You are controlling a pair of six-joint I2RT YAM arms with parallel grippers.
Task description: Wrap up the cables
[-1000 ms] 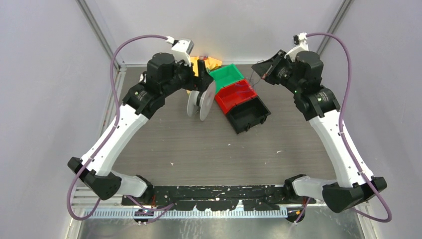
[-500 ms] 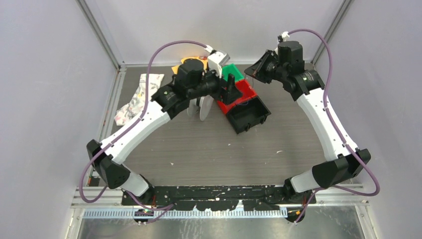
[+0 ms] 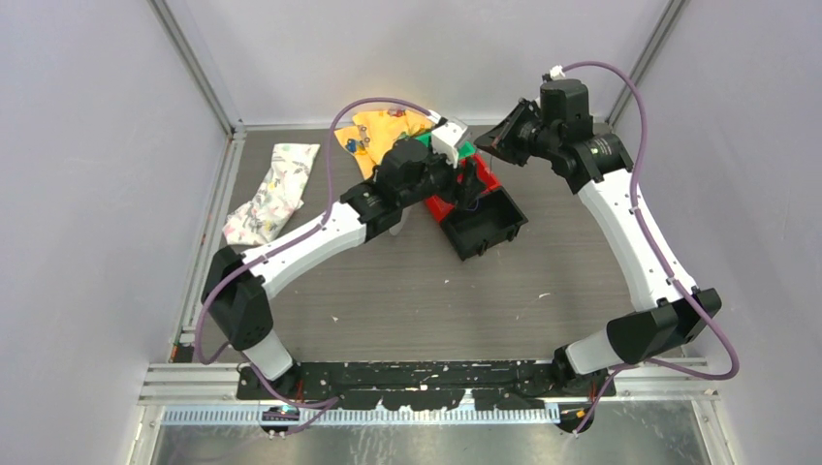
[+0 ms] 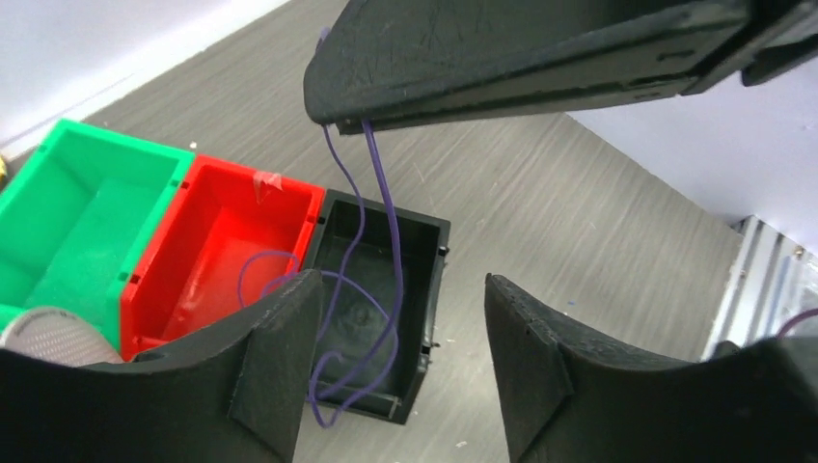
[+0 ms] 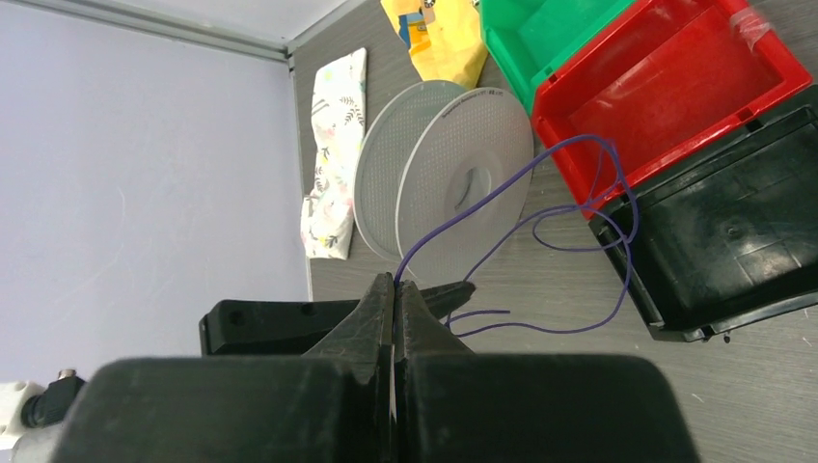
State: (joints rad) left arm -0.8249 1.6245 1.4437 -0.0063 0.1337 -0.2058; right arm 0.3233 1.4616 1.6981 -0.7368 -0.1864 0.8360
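- Three bins: green bin (image 5: pixel 550 34), red bin (image 5: pixel 675 87), black bin (image 5: pixel 743 241).
- Two cloths: white cloth (image 3: pixel 271 192), yellow cloth (image 3: pixel 373 131).
- One spool (image 5: pixel 463 183).
- One cable (image 5: pixel 540 332).
- Two pincers: left pincer (image 4: pixel 395 299), right pincer (image 5: pixel 395 289).

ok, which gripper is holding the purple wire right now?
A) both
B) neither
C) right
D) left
C: the right gripper is shut on the wire, which hangs from its tip, while the left gripper is open with its fingers apart and not touching the wire.
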